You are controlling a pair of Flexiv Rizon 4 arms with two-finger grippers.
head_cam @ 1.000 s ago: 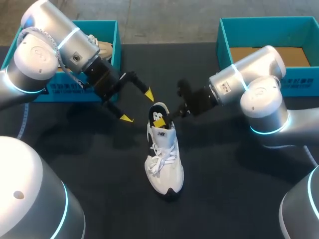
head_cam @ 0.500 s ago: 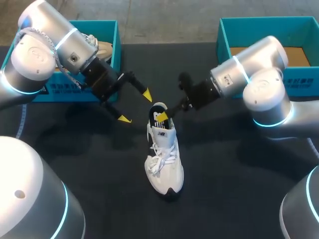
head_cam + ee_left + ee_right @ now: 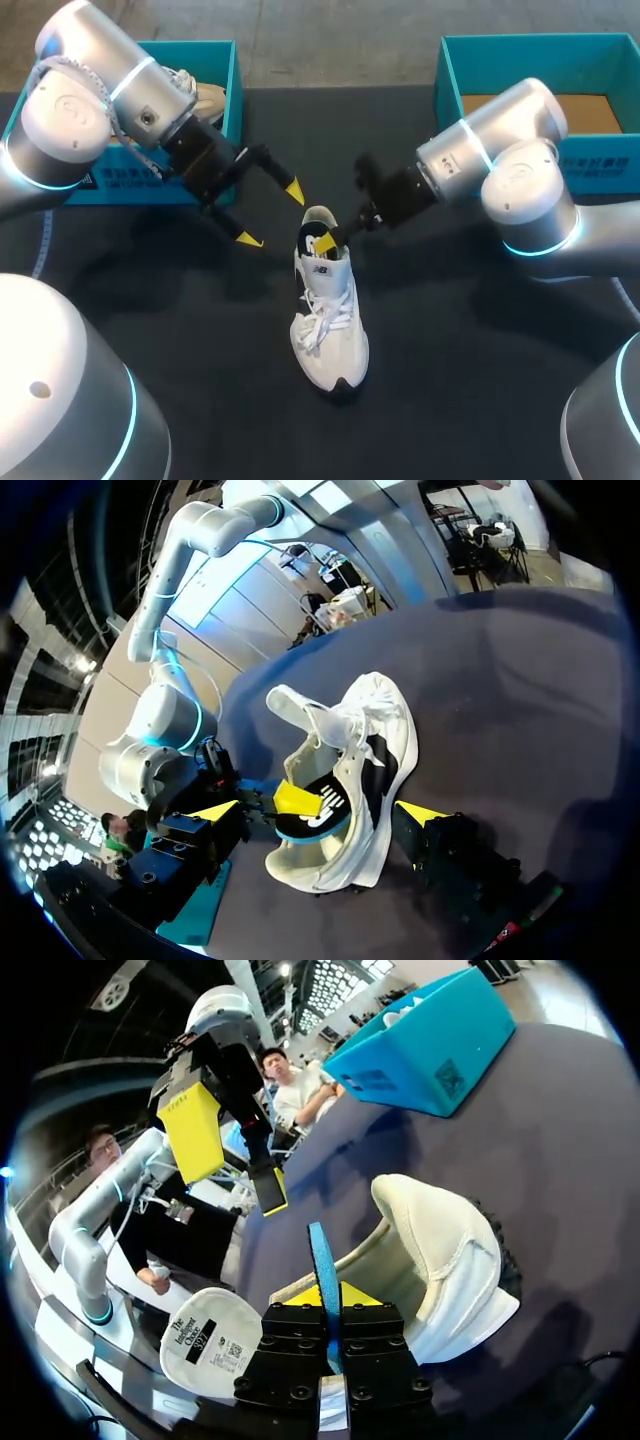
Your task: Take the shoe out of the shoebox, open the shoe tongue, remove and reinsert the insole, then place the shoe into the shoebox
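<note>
1. One white lace-up sneaker (image 3: 328,310) stands upright at the middle of the dark table (image 3: 450,380).
2. Right gripper (image 3: 330,237) is clenched on the thin blue-edged insole (image 3: 322,1255) at the heel opening; left gripper (image 3: 268,213) hangs released beside the heel.
3. Insole looks light and floppy (pinch its heel end); the soft sneaker may tip.

Matt dark cloth across the worktop (image 3: 450,350). White woven mesh and smooth, faintly shiny panels on the shoe (image 3: 330,320), soft padded lining inside. Foam-like blue edge on the insole (image 3: 322,1260). Matt teal cardboard for the shoebox (image 3: 600,150). Glossy silver casing on the right arm (image 3: 520,130).
</note>
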